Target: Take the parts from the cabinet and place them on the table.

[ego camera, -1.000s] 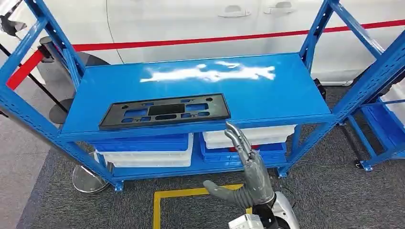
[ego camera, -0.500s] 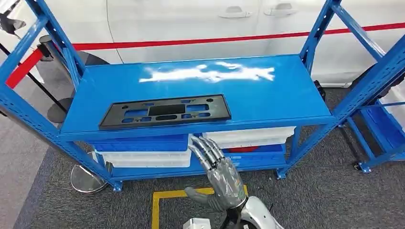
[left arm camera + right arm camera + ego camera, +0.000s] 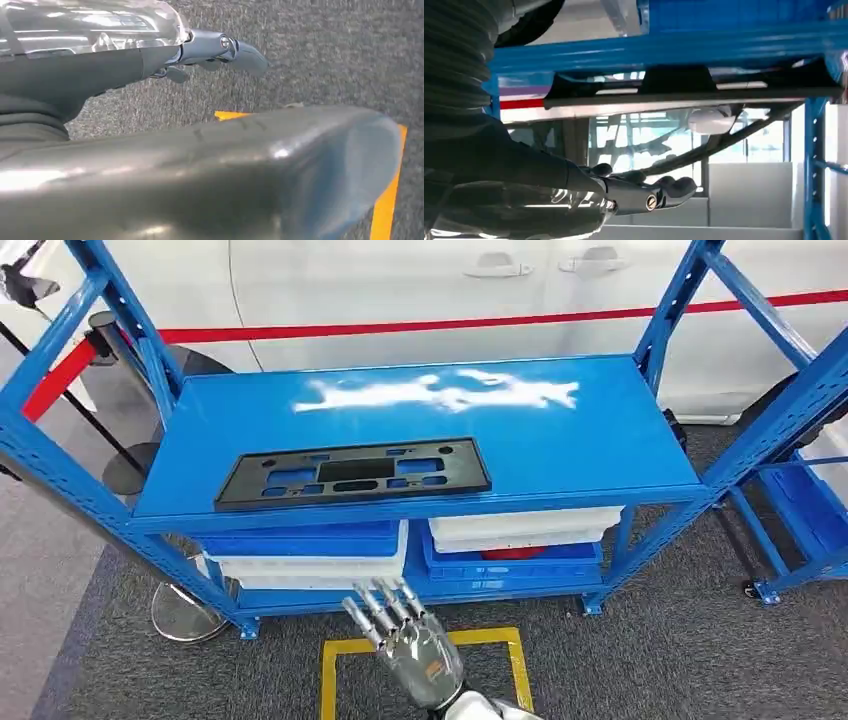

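With the black part (image 3: 353, 474) lying on the shelf (image 3: 560, 445) above its spread, empty fingers (image 3: 382, 602), the right hand (image 3: 410, 645) should be moving down and away from the near edge.

A flat black rectangular part (image 3: 353, 473), pierced with several cut-outs, lies left of centre in the frame on the blue cabinet (image 3: 560, 455) top shelf, along its front edge, its long side nearly parallel to that edge.

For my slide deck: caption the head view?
Open right hand raised below blue rack holding a black plate.
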You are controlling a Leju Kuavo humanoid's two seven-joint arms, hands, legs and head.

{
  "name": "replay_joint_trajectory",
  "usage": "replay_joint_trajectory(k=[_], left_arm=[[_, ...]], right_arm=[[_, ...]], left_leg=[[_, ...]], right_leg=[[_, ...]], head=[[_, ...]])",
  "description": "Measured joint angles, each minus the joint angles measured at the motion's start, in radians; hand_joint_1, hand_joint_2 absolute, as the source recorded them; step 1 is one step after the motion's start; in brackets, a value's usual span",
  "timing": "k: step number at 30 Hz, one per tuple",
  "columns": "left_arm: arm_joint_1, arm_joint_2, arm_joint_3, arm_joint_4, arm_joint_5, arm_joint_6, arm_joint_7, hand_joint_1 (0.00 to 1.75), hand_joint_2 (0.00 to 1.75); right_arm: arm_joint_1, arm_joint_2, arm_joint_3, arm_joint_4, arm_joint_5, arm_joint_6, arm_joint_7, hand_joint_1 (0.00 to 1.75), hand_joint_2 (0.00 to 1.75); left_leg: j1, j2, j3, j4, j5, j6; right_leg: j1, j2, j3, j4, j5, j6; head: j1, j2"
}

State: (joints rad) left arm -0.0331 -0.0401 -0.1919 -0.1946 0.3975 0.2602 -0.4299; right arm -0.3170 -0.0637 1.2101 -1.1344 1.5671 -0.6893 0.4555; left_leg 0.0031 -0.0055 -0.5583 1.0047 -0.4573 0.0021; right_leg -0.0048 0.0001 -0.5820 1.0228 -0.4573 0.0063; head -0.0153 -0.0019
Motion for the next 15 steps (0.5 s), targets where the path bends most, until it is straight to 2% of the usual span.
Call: replay_joint_trajectory(k=[1,2,3,5,6,7,8,9,10,11,12,13,15], left_arm=[[-0.001,0.000,-0.006,0.000,-0.002,-0.010,0.000,0.00,0.00],[-0.001,0.002,-0.010,0.000,-0.003,-0.018,0.000,0.00,0.00],[-0.001,0.001,-0.014,0.000,-0.003,-0.032,0.000,0.00,0.00],[-0.003,0.002,-0.018,0.000,-0.002,-0.066,0.000,0.00,0.00],[-0.002,0.003,-0.018,0.001,0.002,-0.082,0.000,0.00,0.00],[-0.001,0.003,-0.018,0.001,0.006,-0.095,0.000,0.00,0.00],[0.000,0.003,-0.018,0.001,0.011,-0.105,0.000,0.00,0.00],[0.000,0.003,-0.018,0.001,0.012,-0.113,0.000,0.00,0.00],[0.000,0.004,-0.018,0.002,0.012,-0.115,0.000,0.00,0.00],[-0.001,0.006,-0.018,0.002,0.013,-0.116,0.000,0.00,0.00],[-0.002,0.008,-0.018,0.002,0.012,-0.116,0.000,0.00,0.00],[-0.005,0.009,-0.018,0.002,0.012,-0.117,0.000,0.00,0.00],[-0.004,0.009,-0.018,0.002,0.012,-0.119,0.000,0.00,0.00]], right_arm=[[-0.021,0.014,0.024,0.038,0.000,0.000,0.009,0.00,1.75],[-0.036,0.023,0.039,0.056,0.001,0.000,0.012,0.00,1.75],[-0.050,0.033,0.058,0.080,0.001,-0.001,0.005,0.00,1.75],[-0.064,0.060,0.072,0.115,0.002,-0.002,-0.022,0.00,1.75],[-0.068,0.074,0.074,0.133,0.003,-0.002,-0.039,0.00,1.75],[-0.073,0.089,0.075,0.148,0.003,-0.002,-0.053,0.00,1.75],[-0.081,0.105,0.075,0.164,0.002,-0.002,-0.066,0.00,1.75],[-0.092,0.121,0.074,0.178,0.002,-0.002,-0.076,0.00,1.75],[-0.100,0.136,0.072,0.186,0.003,-0.002,-0.082,0.00,1.75],[-0.110,0.150,0.068,0.194,0.003,-0.002,-0.085,0.00,1.75],[-0.120,0.159,0.067,0.199,0.002,-0.002,-0.085,0.00,1.75],[-0.127,0.168,0.066,0.206,0.002,-0.002,-0.087,0.00,1.75],[-0.132,0.178,0.064,0.215,0.002,-0.003,-0.087,0.00,1.75]], left_leg=[[0.001,0.002,0.003,-0.003,0.001,-0.009],[0.004,0.003,0.000,0.007,-0.009,-0.014],[0.004,0.002,-0.008,0.032,-0.029,-0.019],[0.009,0.002,-0.081,0.182,-0.110,-0.029],[0.009,0.002,-0.120,0.261,-0.140,-0.033],[0.009,0.002,-0.148,0.315,-0.149,-0.035],[0.010,0.002,-0.154,0.320,-0.135,-0.035],[0.010,0.002,-0.131,0.265,-0.092,-0.034],[0.010,0.003,-0.095,0.194,-0.051,-0.032],[0.010,0.003,-0.044,0.089,-0.003,-0.027],[0.009,0.004,-0.008,0.007,0.007,-0.020],[0.001,0.003,-0.001,-0.001,0.000,-0.013],[0.000,0.001,-0.004,-0.002,0.001,0.000]], right_leg=[[0.000,0.002,0.000,-0.003,0.003,-0.009],[-0.009,0.001,0.005,-0.014,0.009,-0.019],[-0.009,0.001,0.007,-0.016,0.009,-0.022],[-0.008,-0.001,0.006,-0.016,0.008,-0.029],[-0.007,-0.002,0.005,-0.016,0.007,-0.030],[-0.007,-0.002,0.005,-0.016,0.006,-0.031],[-0.007,-0.001,0.006,-0.015,0.005,-0.031],[-0.007,0.001,0.009,-0.015,0.003,-0.029],[-0.007,0.002,0.012,-0.015,0.001,-0.028],[-0.007,0.003,0.017,-0.014,-0.001,-0.024],[-0.007,0.003,0.020,-0.013,-0.005,-0.019],[0.000,0.003,0.019,-0.010,-0.007,-0.013],[-0.002,0.003,0.024,-0.011,-0.001,0.000]], head=[[0.000,0.000],[0.000,0.000],[-0.002,0.000],[-0.005,0.000],[-0.005,0.000],[-0.005,0.000],[-0.005,0.000],[-0.005,0.000],[-0.005,0.000],[-0.005,0.000],[-0.005,0.000],[-0.005,0.000],[-0.004,0.000]])
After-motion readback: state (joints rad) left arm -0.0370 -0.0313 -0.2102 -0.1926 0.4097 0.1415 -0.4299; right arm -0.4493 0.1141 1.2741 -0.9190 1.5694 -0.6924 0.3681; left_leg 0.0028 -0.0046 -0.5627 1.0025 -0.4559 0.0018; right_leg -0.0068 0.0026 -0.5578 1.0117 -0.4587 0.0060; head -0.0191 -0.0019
